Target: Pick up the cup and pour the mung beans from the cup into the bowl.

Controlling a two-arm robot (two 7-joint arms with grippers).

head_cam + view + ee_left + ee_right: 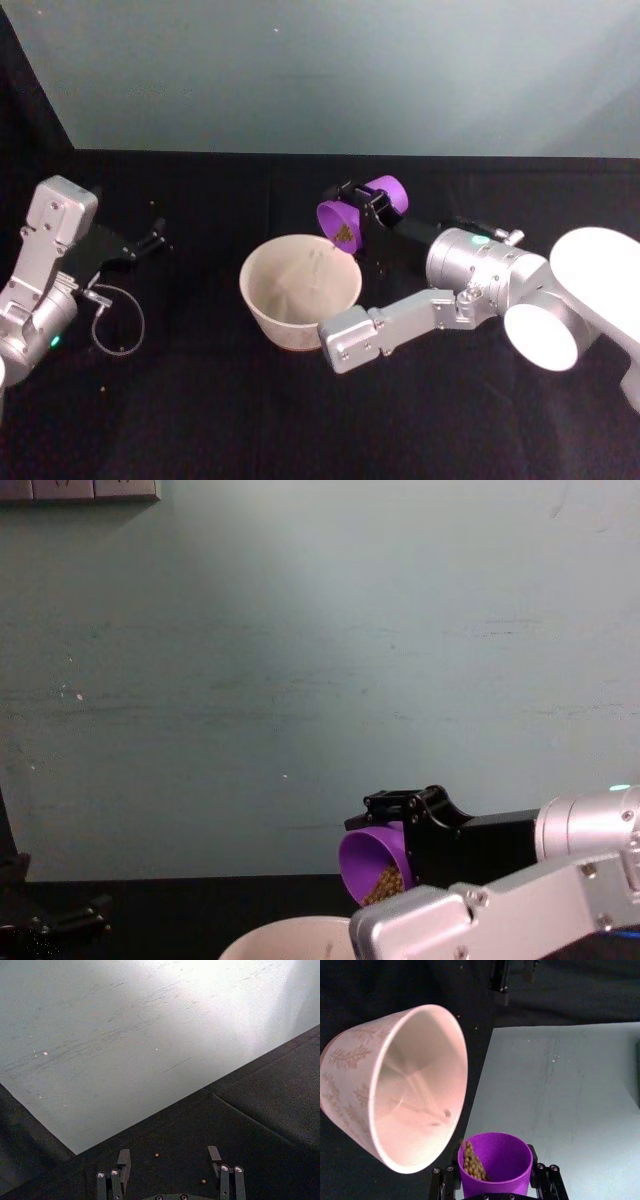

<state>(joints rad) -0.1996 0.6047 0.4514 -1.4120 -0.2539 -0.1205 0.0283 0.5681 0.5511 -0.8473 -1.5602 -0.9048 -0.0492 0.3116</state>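
My right gripper is shut on the purple cup and holds it tipped on its side over the far right rim of the bowl. Mung beans lie heaped against the cup's lower lip, facing the bowl's mouth. A few beans lie inside the bowl. From the chest view the cup hangs just above the bowl's rim. Far off at the left of the table, my left gripper rests open, with nothing between its fingers.
The black cloth table ends at a pale wall behind. A thin wire loop lies by my left arm. Two loose beans lie on the cloth near my left gripper.
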